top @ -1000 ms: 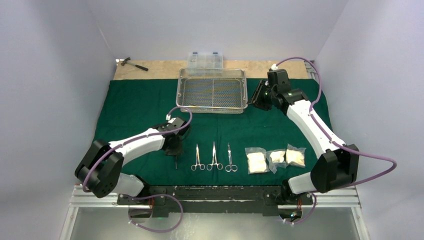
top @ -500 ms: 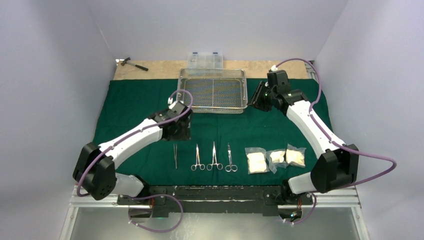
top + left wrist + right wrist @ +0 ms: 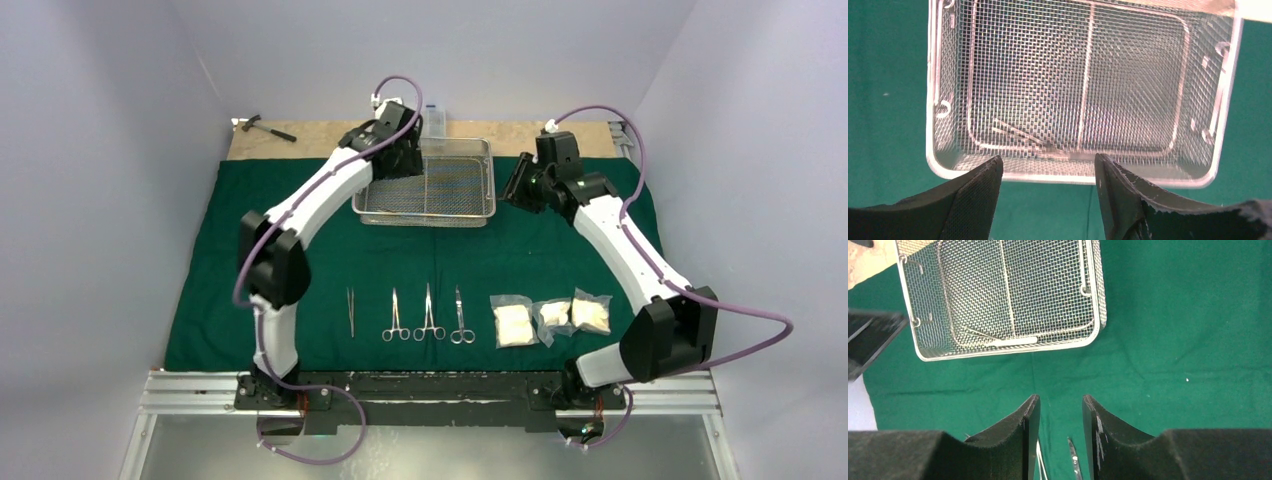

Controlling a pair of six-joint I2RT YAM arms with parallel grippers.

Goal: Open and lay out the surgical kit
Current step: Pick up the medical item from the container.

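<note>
Hovering with its jaws spread wide and gripping nothing, the left gripper (image 3: 1047, 169) is hanging over the left part of the wire-mesh tray (image 3: 425, 219). In the left wrist view its dark fingers (image 3: 975, 192) are framing the tray's nearest rim, and one slim steel instrument (image 3: 1015, 131) is lying slantwise on the mesh floor close to that rim. The white left arm is reaching far out across the dark green cloth (image 3: 270, 215) toward the back of the table.

The right gripper (image 3: 1060, 405) is likewise standing open and carrying nothing. It is hanging over bare cloth just beside the tray's right end, clear of the rim, its fingers pointing down and toward the near side.

The tray is sitting at the far edge of the cloth, which is lying spread flat over most of the table. Along the near edge a row is lying side by side and apart: tweezers (image 3: 351, 312) at the left, then three scissors-like instruments (image 3: 396, 317) (image 3: 430, 314) (image 3: 461, 318), handles toward the arm bases. To their right three gauze packets (image 3: 515, 323) (image 3: 553, 317) (image 3: 590, 313) are lying close together, edges touching or overlapping.

Beyond the cloth, a small hammer (image 3: 266, 128) is resting on the bare wooden strip (image 3: 310, 138), and a clear plastic box (image 3: 436, 118) is showing partly behind the left arm.
</note>
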